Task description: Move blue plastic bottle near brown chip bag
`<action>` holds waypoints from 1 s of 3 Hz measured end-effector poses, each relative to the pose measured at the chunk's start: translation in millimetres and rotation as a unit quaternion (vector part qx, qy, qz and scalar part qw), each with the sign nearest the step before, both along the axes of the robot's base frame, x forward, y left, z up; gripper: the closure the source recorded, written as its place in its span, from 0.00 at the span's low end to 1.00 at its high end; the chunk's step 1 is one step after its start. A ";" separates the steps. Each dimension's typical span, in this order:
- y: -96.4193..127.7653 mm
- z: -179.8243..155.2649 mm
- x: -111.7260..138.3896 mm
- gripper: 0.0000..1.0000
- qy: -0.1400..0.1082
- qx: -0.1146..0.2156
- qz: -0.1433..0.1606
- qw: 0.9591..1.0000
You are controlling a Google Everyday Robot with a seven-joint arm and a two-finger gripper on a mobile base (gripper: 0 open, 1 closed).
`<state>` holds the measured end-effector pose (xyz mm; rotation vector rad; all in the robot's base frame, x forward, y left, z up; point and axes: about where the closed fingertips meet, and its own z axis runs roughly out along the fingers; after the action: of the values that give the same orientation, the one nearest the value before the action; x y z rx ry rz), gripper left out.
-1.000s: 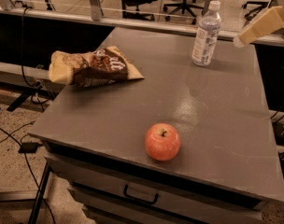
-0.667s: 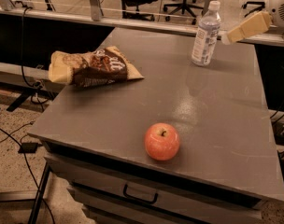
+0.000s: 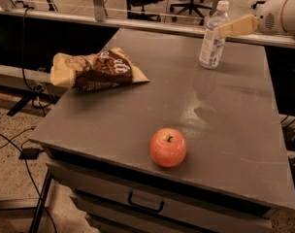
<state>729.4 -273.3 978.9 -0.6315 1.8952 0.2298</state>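
Warm, orange-tinted indoor light, rather dim overall. A pale sheen streaks the grey counter (image 3: 201, 106) from centre toward 1 o'clock. The apple (image 3: 168, 147) shows a small highlight on top and a soft shadow beneath. At 1 o'clock the cream gripper (image 3: 227, 29), brightly lit, sits beside the glinting blue plastic bottle (image 3: 213, 38).

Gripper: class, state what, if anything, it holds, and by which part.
It is open and holds nothing. The gripper is at the shoulder of the blue plastic bottle, which stands upright on the table.
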 end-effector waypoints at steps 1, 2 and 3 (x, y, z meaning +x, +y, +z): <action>12.3 -16.4 23.2 0.00 -0.003 0.044 -0.007 0.999; 30.3 -27.6 35.6 0.15 0.002 0.049 -0.013 0.999; 49.2 -31.0 41.2 0.39 0.006 0.030 -0.016 0.999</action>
<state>770.5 -224.1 947.9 -0.5617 1.9005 0.2688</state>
